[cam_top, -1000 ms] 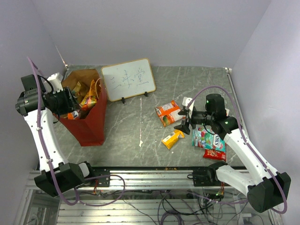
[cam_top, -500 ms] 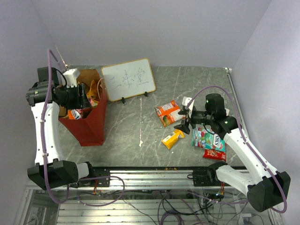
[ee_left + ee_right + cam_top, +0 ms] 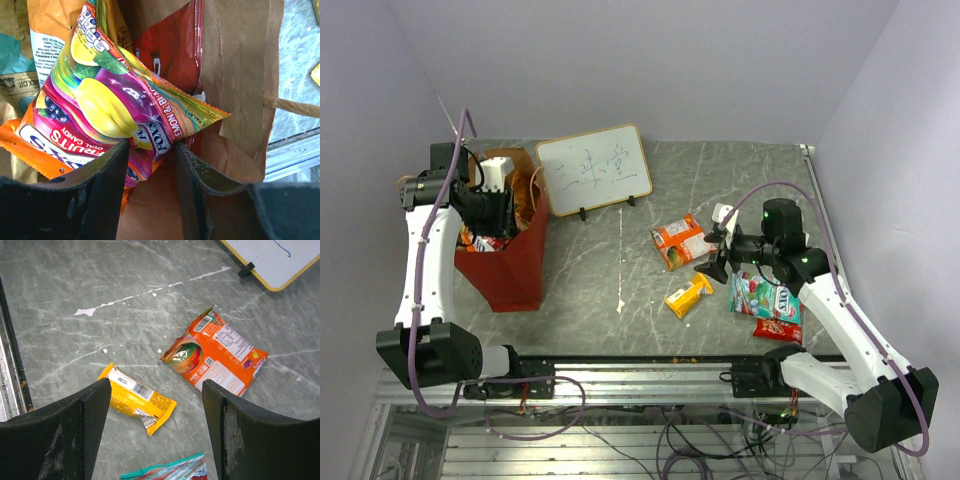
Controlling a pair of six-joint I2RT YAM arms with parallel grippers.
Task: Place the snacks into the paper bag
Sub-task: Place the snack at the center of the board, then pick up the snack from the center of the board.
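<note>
My left fingers (image 3: pixel 508 215) are pinching a candy pack (image 3: pixel 105 100) right over the mouth of the red bag (image 3: pixel 515 270), which stands far left on the surface (image 3: pixel 610 270). Right fingers (image 3: pixel 712 253) hang wide open above the yellow pack (image 3: pixel 135 400) and orange pack (image 3: pixel 215 357).

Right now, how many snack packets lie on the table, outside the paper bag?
4: an orange packet mid-table, a yellow packet closer to the robot, a teal-white candy bag under the right arm, and a small red packet at its near edge. The arm may hide others.
</note>
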